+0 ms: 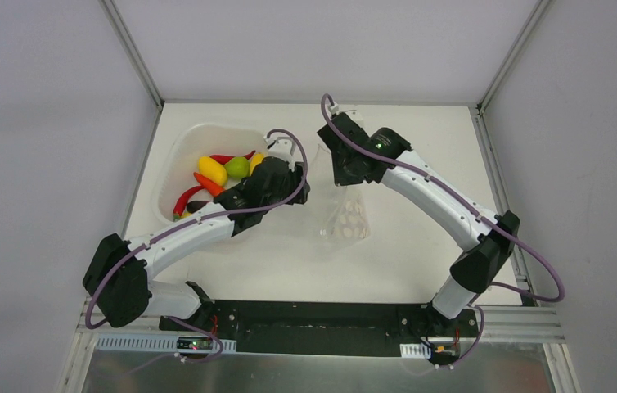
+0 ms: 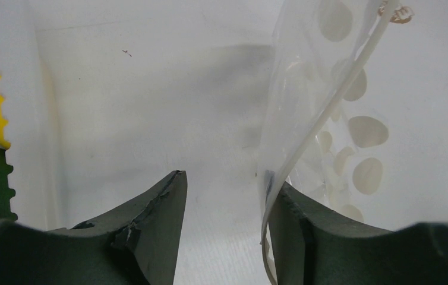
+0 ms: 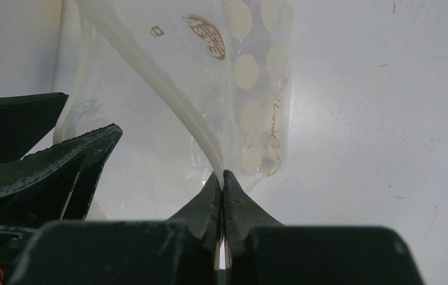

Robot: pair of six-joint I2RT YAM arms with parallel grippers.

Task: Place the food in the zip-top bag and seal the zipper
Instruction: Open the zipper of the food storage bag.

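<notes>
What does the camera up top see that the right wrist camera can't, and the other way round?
Only the top view shows the white tub with the toy food inside it. Only the right wrist view shows the right gripper pinched shut on the edge of the zip-top bag, and a brown logo printed on it. Both show the dotted bag and the white table.

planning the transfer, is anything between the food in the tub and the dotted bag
Yes: the left end effector hangs open between the white tub holding the food and the bag, the zip strip against one of its fingers. The right end effector is shut on that strip.
</notes>
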